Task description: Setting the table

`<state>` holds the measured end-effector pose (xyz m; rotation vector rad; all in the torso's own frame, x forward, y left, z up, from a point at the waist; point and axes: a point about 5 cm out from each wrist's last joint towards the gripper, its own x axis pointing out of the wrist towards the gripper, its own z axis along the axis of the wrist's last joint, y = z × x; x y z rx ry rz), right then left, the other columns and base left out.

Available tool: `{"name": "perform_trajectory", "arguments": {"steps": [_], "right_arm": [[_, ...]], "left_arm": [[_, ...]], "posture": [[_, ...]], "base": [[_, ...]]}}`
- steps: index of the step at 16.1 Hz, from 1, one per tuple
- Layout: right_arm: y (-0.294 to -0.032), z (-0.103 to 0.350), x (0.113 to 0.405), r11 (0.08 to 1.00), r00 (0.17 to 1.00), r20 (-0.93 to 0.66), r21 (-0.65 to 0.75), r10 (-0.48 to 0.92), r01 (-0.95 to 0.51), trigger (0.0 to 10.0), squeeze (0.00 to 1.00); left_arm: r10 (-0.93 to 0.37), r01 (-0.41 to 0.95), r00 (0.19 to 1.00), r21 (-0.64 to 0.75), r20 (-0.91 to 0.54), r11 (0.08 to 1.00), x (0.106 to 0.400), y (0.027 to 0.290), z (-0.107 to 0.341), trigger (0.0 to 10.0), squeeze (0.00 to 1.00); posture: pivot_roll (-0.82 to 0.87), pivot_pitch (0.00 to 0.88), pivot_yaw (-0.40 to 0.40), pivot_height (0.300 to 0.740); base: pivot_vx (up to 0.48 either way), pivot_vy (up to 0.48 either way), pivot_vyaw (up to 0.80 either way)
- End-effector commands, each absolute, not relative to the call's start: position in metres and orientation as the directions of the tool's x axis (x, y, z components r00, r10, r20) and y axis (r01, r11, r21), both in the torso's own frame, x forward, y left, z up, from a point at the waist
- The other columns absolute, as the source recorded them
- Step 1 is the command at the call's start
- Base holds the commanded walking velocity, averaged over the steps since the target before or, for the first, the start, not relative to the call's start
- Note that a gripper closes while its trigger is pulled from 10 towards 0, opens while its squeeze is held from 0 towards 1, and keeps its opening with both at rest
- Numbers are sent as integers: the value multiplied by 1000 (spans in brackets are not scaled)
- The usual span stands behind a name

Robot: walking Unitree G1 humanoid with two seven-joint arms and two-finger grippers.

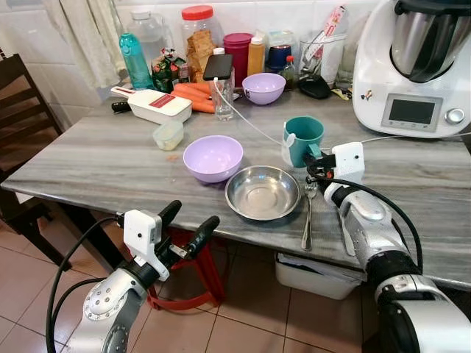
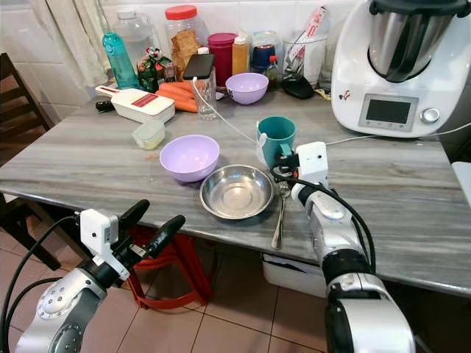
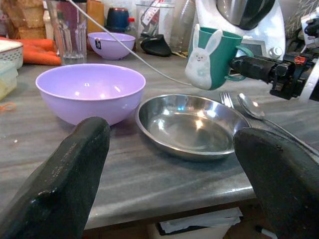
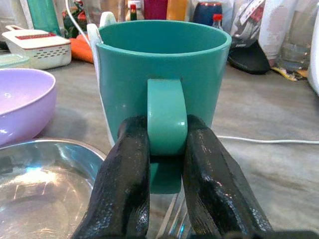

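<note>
Placing teal mug [image 1: 302, 138]: right gripper [image 4: 167, 149] pinches its handle, w/ mug lifted beside steel plate [image 1: 263, 192]; next, lower & release. Left gripper [image 1: 188, 224] open, empty.

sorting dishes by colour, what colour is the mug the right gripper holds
Teal green mug, with a white bunny on its side; right gripper. Colour shows best in the right wrist view.

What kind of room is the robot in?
Most likely a home kitchen. A big white food-processor machine stands on the grey stone-look table, jars and bottles line the tiled wall, and the right gripper holds a teal mug by its handle.
</note>
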<state>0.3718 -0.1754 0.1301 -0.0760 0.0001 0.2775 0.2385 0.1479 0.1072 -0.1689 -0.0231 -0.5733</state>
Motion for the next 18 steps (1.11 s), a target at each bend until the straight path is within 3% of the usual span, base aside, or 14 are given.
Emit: {"name": "perform_trajectory", "arguments": {"steps": [1,11,13,18], "right_arm": [[-172,139,377,959,961,23,-81,276,-273,10000,0],[-178,125,376,976,978,-26,-72,205,-207,10000,0],[-181,124,375,980,982,-29,-70,185,-187,10000,1000],[-184,127,376,983,985,-15,-64,171,-172,10000,1000]], "left_arm": [[-559,566,824,-131,89,814,240,146,115,10000,0],[-553,561,827,-130,98,817,244,145,117,10000,0],[-552,561,828,-129,98,818,245,146,117,10000,0],[-558,567,824,-128,100,814,246,143,117,10000,0]], "posture": [[8,0,92,740],[28,0,93,740],[28,0,97,740],[24,0,96,740]], "base": [[0,0,0],[0,0,0],[0,0,0],[0,0,0]]}}
